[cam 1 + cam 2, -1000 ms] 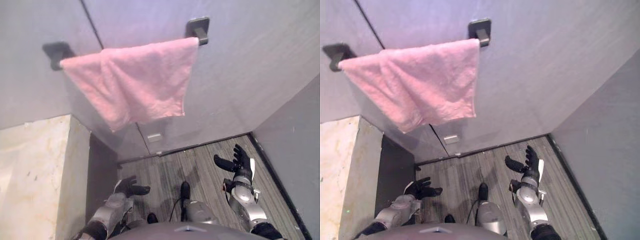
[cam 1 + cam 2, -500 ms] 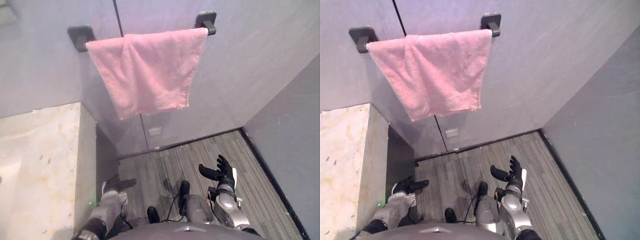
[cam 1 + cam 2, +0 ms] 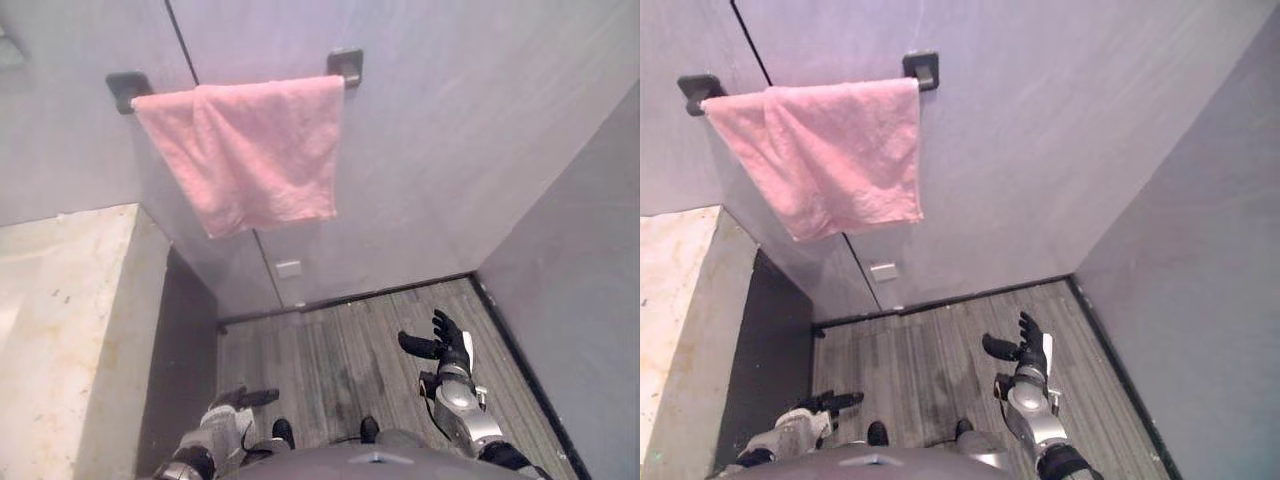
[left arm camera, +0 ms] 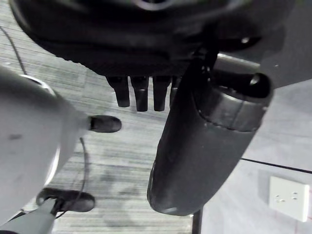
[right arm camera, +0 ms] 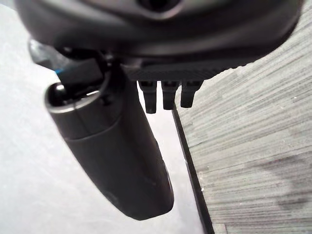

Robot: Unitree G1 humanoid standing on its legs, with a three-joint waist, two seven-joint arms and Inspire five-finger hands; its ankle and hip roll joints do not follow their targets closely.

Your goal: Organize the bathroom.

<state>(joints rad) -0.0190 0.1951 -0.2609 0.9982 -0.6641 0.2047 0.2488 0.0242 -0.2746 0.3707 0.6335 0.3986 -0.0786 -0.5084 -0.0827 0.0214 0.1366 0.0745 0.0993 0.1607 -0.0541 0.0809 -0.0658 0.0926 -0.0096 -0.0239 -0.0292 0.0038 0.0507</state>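
Head stereo pair looking down at shared floor [image 3: 340, 350], wrist cameras close

The pink towel [image 3: 250, 155] hides most of its wall rail — the marble counter [image 3: 60, 330] runs off-frame.

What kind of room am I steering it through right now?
Most likely a bathroom: a pink towel hangs over a wall-mounted towel bar, a pale marble-like counter stands at the left, and grey wall panels meet a striped grey floor.
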